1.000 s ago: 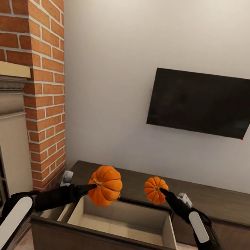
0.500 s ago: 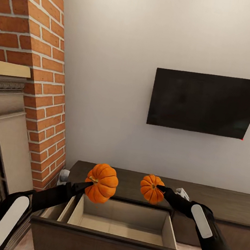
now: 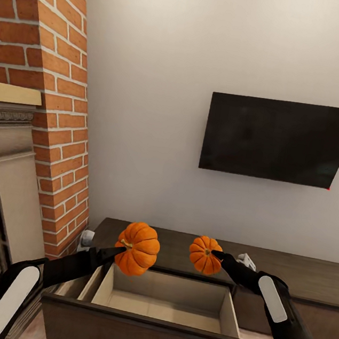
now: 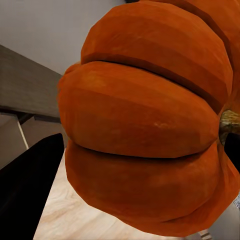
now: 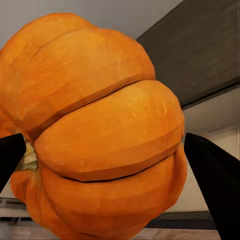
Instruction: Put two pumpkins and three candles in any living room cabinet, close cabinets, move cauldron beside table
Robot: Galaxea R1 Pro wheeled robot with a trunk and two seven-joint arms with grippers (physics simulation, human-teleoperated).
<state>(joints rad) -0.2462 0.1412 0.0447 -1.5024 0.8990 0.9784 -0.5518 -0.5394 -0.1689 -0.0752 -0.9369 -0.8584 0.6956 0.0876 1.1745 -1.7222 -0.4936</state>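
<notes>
Head view: I have both pumpkins in the air over the cabinet (image 3: 305, 277), whose left-end drawer (image 3: 164, 303) stands pulled out, its floor bare where I can see it. Left gripper (image 3: 119, 250) pinches the larger pumpkin (image 3: 138, 248) at the stem side; it hangs above the drawer's back left corner. Right gripper (image 3: 215, 254) pinches the smaller pumpkin (image 3: 204, 254), which sits over the cabinet top just behind the drawer's back wall, not over the opening.

Left wrist view: larger pumpkin (image 4: 150, 125) pressed close between the dark fingers (image 4: 30, 185), the room's pale floor below. Right wrist view: smaller pumpkin (image 5: 100, 130) held between both fingers (image 5: 217, 185).

Step in hand, as I judge it: stowing the pumpkins. Next move calls for bringing the right arm toward me until its load clears the back wall, lowering both into the drawer, then spreading the claws. Candles, closing up and the cauldron remain.
</notes>
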